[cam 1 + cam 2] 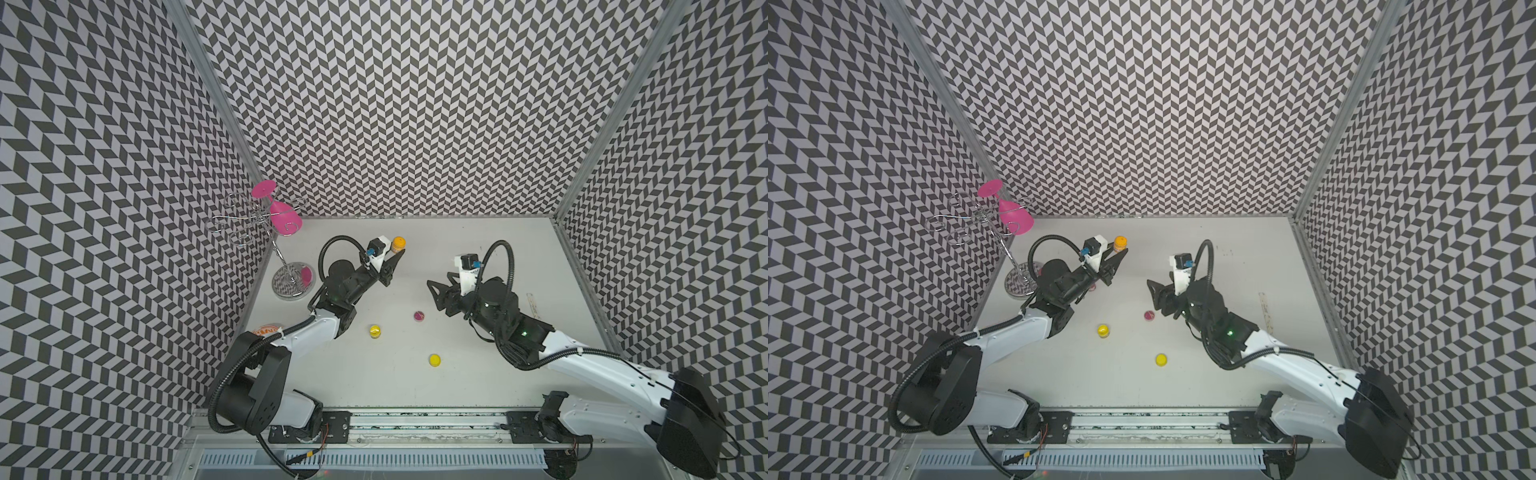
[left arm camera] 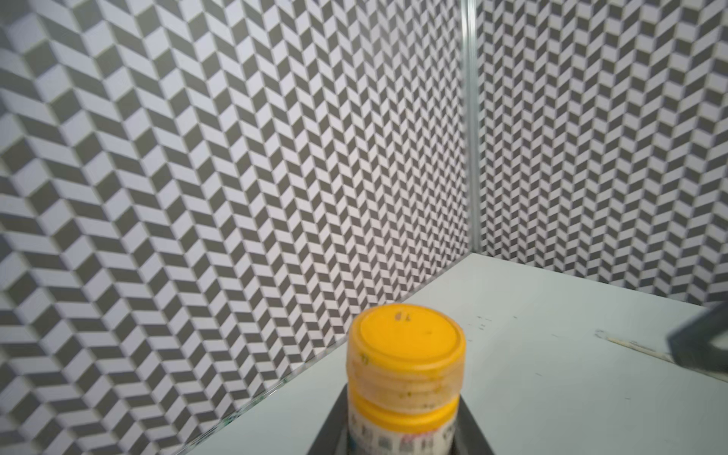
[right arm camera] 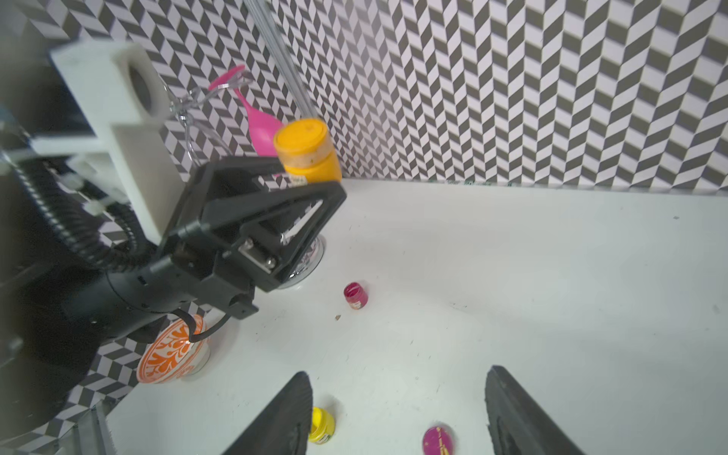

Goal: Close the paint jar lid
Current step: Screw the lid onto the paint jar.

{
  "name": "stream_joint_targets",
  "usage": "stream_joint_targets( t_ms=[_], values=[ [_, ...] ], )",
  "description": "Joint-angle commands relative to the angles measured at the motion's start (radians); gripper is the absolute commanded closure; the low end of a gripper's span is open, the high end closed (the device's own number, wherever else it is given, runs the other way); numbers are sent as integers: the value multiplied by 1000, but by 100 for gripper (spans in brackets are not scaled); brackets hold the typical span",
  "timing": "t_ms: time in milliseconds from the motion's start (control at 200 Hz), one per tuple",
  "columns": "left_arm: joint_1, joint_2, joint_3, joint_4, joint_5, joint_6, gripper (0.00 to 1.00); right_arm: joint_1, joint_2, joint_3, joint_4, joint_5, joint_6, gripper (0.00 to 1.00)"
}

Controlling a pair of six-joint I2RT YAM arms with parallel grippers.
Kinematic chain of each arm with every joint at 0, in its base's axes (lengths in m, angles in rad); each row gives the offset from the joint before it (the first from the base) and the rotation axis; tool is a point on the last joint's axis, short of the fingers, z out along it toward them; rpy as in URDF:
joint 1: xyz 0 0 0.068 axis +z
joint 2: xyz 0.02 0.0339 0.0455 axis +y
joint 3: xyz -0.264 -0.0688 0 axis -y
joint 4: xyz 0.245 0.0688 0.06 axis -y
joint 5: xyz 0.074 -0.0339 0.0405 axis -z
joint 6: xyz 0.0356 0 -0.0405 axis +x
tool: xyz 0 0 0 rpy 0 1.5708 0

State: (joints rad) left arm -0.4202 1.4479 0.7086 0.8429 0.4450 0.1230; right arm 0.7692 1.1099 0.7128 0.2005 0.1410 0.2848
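Closest in, the right gripper (image 3: 398, 372) shows its two black fingers (image 3: 283, 413) spread wide with nothing between them. It hangs above the table (image 1: 478, 382), near a magenta lid (image 3: 437, 439) lying flat. An open yellow jar (image 3: 321, 423) stands a little way from that lid. A yellow lid (image 1: 434, 360) lies apart from both, nearer the front edge.

Across from it, the left gripper (image 1: 397, 252) is clamped on the orange jar (image 1: 398, 245). It grips the jar low on the body and holds it up off the table, toward the back wall. The orange lid (image 2: 403, 335) sits on the jar's mouth, top face up.

Lower down, an open magenta jar (image 3: 355, 295) stands on the table close to the round foot of a wire rack (image 1: 289, 284) in the back left corner. A pink glass (image 1: 284, 220) hangs upside down from the rack. A patterned orange bowl (image 3: 173, 354) sits by the left wall.
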Motion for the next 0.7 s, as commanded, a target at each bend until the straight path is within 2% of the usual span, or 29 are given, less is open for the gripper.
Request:
stream_joint_targets(
  t_ms=[0,75,170,250,426,691],
  values=[
    [8,57,64,8,369,-51,73,-118,-59,-33,131,-207,-122,31],
    [9,94,89,8,518,-57,73,-163,-74,-36,170,-338,-210,32],
    [6,116,96,0,616,-47,73,-169,-82,-21,189,-446,-333,32],
    [-1,120,104,-41,645,-8,73,-175,-81,-5,197,-526,-402,33],
    [-19,125,115,-94,679,37,73,-187,-35,35,194,-704,-439,37],
    [-38,130,122,-99,718,38,73,-188,9,32,226,-776,-452,38]
  ],
)
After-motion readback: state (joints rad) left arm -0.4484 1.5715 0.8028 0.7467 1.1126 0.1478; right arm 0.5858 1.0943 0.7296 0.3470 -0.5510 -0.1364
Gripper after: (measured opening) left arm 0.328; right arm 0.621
